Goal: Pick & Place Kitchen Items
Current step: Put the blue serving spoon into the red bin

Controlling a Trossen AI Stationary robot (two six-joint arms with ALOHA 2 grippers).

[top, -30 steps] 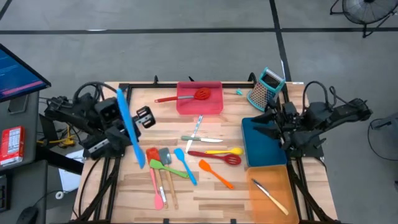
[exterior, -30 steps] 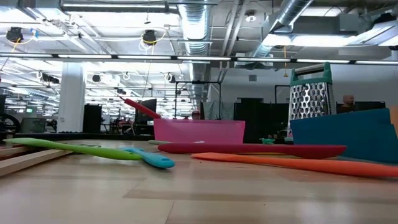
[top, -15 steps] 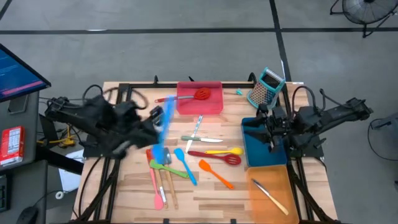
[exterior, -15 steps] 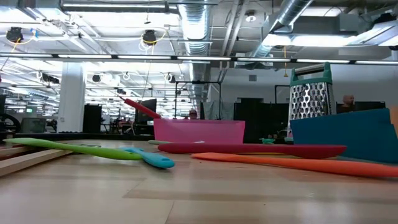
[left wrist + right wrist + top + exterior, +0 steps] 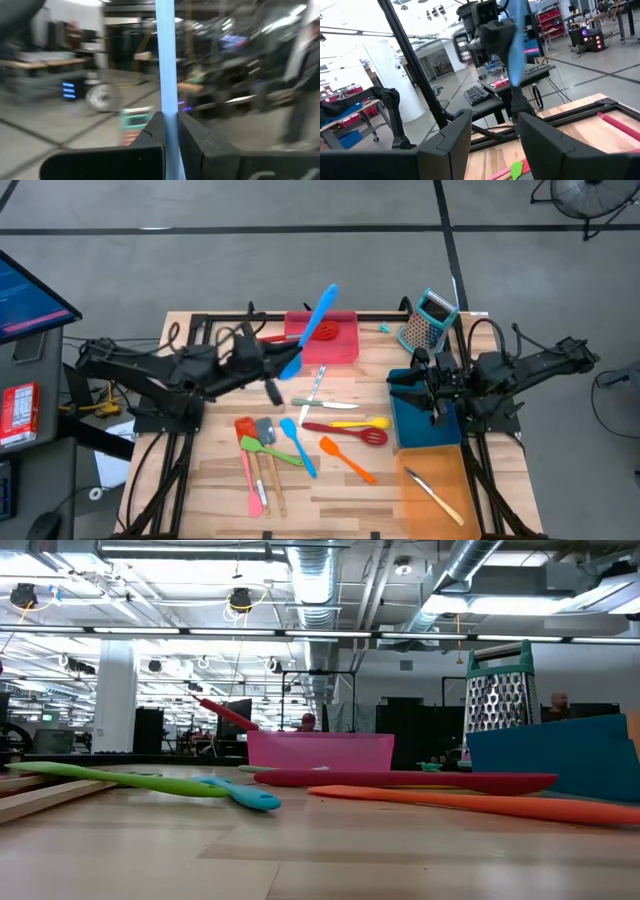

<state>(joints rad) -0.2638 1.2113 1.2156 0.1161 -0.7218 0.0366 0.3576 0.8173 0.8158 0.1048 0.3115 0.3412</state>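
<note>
We see the long blue spatula point(image 5: 312, 328) lifted clear of the counter point(image 5: 330, 480), its blade hanging down, its handle clamped tight in the left pincer point(image 5: 268, 366). Held so near one end, we judge it may swing or slip loose. The right pincer point(image 5: 418, 380) hovers part-open and empty above the blue tray point(image 5: 415, 425).
</note>
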